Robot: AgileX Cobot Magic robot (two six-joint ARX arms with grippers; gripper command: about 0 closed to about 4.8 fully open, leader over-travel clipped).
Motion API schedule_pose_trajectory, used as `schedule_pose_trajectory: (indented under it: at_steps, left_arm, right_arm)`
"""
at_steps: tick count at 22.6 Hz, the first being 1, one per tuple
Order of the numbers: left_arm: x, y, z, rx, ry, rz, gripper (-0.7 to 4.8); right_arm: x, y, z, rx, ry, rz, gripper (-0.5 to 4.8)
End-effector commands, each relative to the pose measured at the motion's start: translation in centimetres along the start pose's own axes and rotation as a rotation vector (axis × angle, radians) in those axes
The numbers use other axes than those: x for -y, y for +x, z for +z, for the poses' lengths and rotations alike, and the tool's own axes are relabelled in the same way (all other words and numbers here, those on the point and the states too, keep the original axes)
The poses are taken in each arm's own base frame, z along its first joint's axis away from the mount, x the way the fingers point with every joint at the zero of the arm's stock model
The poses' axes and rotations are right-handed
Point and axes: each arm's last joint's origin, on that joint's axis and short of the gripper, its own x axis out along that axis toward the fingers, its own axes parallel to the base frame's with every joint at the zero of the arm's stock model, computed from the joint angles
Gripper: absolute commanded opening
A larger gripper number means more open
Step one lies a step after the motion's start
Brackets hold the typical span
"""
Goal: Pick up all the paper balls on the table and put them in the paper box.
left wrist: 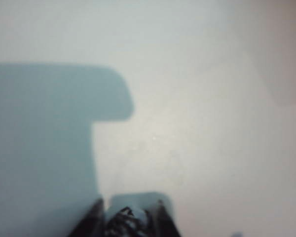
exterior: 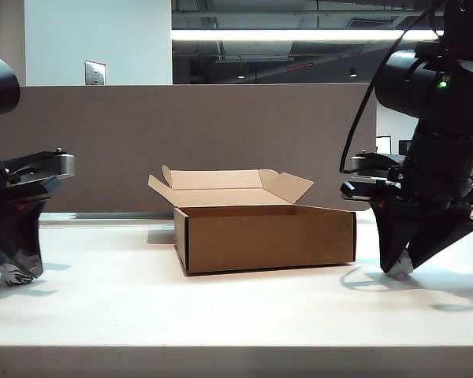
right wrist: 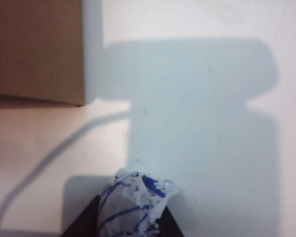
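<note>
The brown paper box (exterior: 264, 236) stands open in the middle of the white table (exterior: 221, 311), its lid (exterior: 221, 179) tipped back. At the table's far left, my left gripper (exterior: 16, 273) points down onto the surface, shut on a paper ball (exterior: 13, 275). The blurred left wrist view shows that dark-marked ball (left wrist: 128, 222) wedged between the two fingertips (left wrist: 160, 217). To the right of the box, my right gripper (exterior: 399, 265) also rests on the table, shut on another paper ball (exterior: 403, 264). That white wad with blue lines (right wrist: 133, 202) fills the gap between the fingers (right wrist: 86, 222).
A brown partition wall (exterior: 221, 134) runs behind the table. One corner of the box (right wrist: 37, 49) lies ahead of the right gripper. The table's pale front edge (exterior: 236, 358) runs along the near side.
</note>
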Motion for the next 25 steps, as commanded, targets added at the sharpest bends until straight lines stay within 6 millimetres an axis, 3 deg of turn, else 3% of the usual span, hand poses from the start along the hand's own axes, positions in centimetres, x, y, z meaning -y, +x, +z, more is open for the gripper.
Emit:
schedule_pose_trajectory:
  at_steps: [1,12,14,15,17,25]
  left_arm:
    - [0.2,0.4,-1.0,-0.069,-0.018,-0.043,1.45]
    - [0.2,0.1,-0.7,-0.081,-0.02,-0.045,1.45]
    - [0.2,-0.3,0.0,-0.078,-0.02,-0.044,1.45]
    - [0.3,-1.0,1.0,-0.068,-0.017,-0.043,1.45]
    - [0.3,-2.0,2.7,-0.032,-0.007,-0.038,1.45]
    - [1.4,-5.2,7.2,0.09,0.046,-0.044,1.45]
  right_arm:
    - [-0.1,-0.2,0.3,0.02,-0.001,0.001,1.44]
    - [-0.1,-0.3,0.4,0.029,-0.006,0.002,1.43]
    - [-0.1,-0.3,0.5,0.035,-0.009,0.001,1.3]
    - [-0.1,-0.4,0.5,0.043,-0.008,-0.002,1.06]
    - [-0.1,-0.6,0.8,0.046,-0.008,-0.004,1.06]
    - [-0.6,-3.5,4.6,0.125,-0.027,0.014,1.06]
